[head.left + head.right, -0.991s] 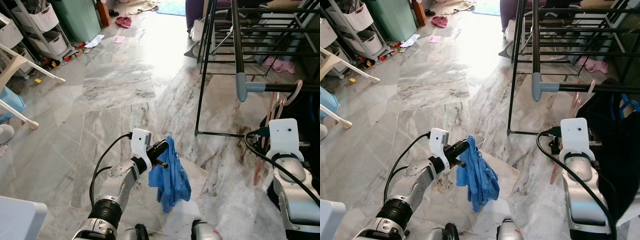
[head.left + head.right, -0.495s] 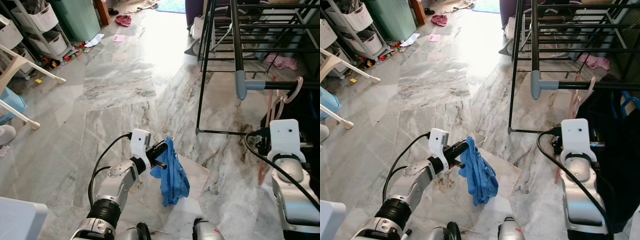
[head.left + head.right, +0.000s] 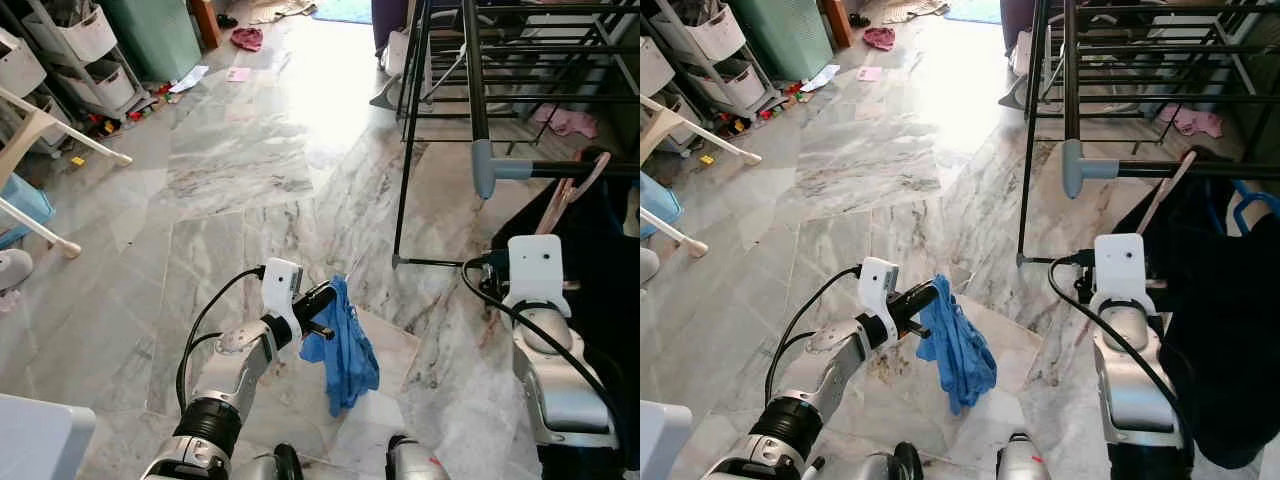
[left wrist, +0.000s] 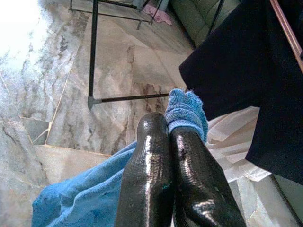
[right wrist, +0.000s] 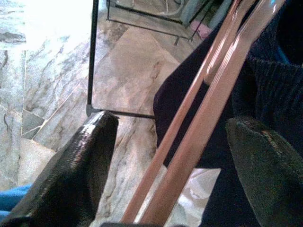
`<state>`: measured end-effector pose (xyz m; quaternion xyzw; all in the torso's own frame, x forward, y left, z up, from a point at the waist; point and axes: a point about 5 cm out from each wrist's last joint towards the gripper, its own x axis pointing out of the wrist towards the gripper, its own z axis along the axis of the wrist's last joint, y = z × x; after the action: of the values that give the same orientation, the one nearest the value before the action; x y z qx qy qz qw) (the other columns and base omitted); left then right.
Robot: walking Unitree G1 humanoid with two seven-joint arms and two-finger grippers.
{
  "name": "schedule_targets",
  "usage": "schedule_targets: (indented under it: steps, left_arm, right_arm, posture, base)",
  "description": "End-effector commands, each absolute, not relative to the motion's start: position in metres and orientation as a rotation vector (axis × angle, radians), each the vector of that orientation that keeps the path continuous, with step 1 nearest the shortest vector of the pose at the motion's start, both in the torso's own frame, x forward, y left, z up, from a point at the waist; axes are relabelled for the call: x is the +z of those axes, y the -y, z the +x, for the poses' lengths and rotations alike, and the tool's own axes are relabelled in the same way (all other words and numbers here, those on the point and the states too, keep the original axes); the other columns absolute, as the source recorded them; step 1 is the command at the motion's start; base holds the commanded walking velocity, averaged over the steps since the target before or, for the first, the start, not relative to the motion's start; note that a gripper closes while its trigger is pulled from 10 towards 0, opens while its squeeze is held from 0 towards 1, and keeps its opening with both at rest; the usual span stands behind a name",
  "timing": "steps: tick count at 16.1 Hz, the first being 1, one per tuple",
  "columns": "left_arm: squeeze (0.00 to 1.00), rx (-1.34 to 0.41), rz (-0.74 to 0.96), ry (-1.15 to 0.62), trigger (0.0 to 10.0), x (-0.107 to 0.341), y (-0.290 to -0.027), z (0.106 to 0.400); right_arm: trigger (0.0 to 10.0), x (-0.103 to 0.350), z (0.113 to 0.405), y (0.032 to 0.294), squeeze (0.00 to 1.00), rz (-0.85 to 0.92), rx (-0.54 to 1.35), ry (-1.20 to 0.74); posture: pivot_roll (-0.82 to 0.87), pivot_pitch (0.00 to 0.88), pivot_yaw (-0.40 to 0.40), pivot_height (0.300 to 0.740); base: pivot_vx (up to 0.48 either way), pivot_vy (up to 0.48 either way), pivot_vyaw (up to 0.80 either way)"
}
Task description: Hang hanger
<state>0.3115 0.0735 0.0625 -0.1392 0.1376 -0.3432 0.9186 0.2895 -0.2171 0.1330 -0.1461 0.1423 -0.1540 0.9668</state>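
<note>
One pink hanger [image 5: 208, 113], thin and glossy, slants between the right gripper's [image 5: 170, 156] spread fingers, unheld. Dark clothes [image 3: 1220, 330] hang just behind it, under the rack [image 3: 480, 110]. Left gripper [image 4: 173, 137] pinches a blue cloth [image 3: 347, 345].

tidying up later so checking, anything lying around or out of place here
Yes: a pink garment and a paper scrap lie loose on the marble floor, and more pink cloth sits under the drying rack.

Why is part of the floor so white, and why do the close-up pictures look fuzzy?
In the left eye view, daylight glares off the marble floor; in the right wrist view the pink hanger sits too close, blurred; in the left wrist view the blue cloth is sharper.
</note>
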Motion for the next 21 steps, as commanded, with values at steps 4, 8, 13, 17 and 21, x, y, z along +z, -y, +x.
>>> schedule_targets:
  steps: [4, 8, 13, 17, 21]
  left_arm:
    - [0.0, -0.698, -0.276, -0.288, 10.0, 0.061, -0.077, 0.31]
    - [0.0, -0.705, -0.275, -0.289, 10.0, 0.061, -0.076, 0.311]
    - [0.0, -0.718, -0.27, -0.29, 10.0, 0.062, -0.073, 0.312]
    - [0.0, -0.717, -0.268, -0.292, 10.0, 0.062, -0.072, 0.313]
    - [0.0, -0.718, -0.268, -0.295, 10.0, 0.062, -0.072, 0.313]
  right_arm:
    - [0.0, 0.123, 0.291, 0.224, 0.0, -0.239, -0.356, -0.323]
    - [4.3, 0.124, 0.293, 0.23, 0.0, -0.245, -0.37, -0.318]
    - [10.0, 0.14, 0.303, 0.237, 1.0, -0.221, -0.405, -0.261]
    - [10.0, 0.138, 0.306, 0.235, 0.67, -0.219, -0.408, -0.267]
    - [0.0, 0.139, 0.31, 0.234, 0.0, -0.199, -0.412, -0.263]
  posture:
    - [-0.27, 0.202, 0.115, 0.74]
    - [-0.28, 0.2, 0.126, 0.74]
    - [-0.29, 0.199, 0.134, 0.74]
    - [-0.28, 0.198, 0.134, 0.74]
    - [-0.29, 0.194, 0.132, 0.74]
  base:
    - [0.0, 0.0, 0.0]
    - [0.0, 0.0, 0.0]
    - [0.0, 0.0, 0.0]
    - [0.0, 0.0, 0.0]
    - [0.0, 0.0, 0.0]
